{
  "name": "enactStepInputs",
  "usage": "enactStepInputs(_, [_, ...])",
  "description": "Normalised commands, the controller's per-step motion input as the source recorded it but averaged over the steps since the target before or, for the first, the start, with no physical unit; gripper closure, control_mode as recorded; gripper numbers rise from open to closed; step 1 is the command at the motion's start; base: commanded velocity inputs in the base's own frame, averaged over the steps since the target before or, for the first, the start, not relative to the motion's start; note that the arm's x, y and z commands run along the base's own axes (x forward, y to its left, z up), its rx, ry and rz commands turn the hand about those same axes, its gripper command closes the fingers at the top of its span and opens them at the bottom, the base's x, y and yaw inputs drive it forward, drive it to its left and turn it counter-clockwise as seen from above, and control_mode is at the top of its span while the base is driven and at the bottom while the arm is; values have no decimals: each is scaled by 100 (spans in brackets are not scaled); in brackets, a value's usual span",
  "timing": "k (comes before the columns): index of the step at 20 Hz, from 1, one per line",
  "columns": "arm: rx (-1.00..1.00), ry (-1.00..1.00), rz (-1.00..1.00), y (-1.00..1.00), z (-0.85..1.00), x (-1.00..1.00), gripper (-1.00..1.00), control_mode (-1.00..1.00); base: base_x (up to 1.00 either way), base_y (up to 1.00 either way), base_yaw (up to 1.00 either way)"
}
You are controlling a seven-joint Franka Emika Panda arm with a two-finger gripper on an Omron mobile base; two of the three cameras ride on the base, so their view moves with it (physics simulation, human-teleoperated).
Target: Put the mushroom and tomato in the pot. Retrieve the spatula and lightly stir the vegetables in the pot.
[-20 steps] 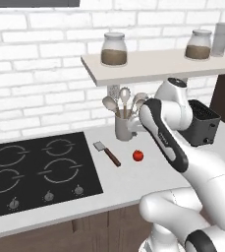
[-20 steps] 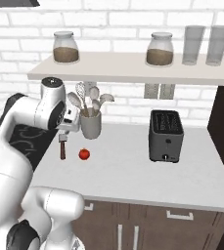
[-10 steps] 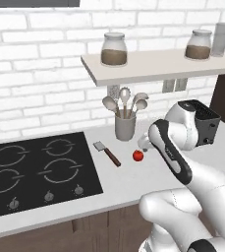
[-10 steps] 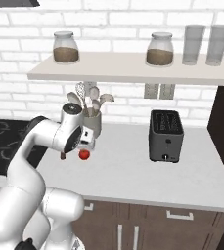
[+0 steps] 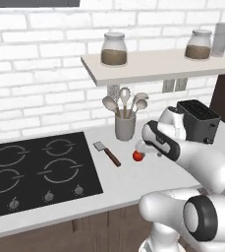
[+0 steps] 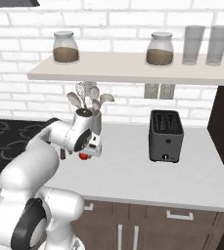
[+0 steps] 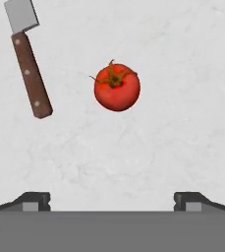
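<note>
Down over the tomato (image 7: 117, 86) I've lowered the gripper (image 7: 112, 199).
Jaws wide, empty; nothing potted, spatula (image 7: 28, 60) untouched.

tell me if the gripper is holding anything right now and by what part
Nothing is held. The gripper is open above the counter, its fingertips wide apart, with the tomato lying free ahead of it and the spatula untouched off to the side.

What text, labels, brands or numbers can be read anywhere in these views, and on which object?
None can be read.
The jars on the shelf carry no labels.
The toaster shows no brand.
The stove has knobs and burner rings but no markings that can be made out.
The tomato and spatula on the counter are unmarked.
</note>
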Motion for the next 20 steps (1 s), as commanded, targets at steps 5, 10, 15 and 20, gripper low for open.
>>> enactStepInputs(5, [-1,1,-1,20,-26,42,-100,-100,0,0,0])
enactStepInputs(10, [-5,0,0,10,-45,35,-100,-100,0,0,0])
enactStepInputs(15, [-1,0,0,1,-35,29,-100,-100,0,0,0])
enactStepInputs(20, [0,0,0,0,-22,26,-100,-100,0,0,0])
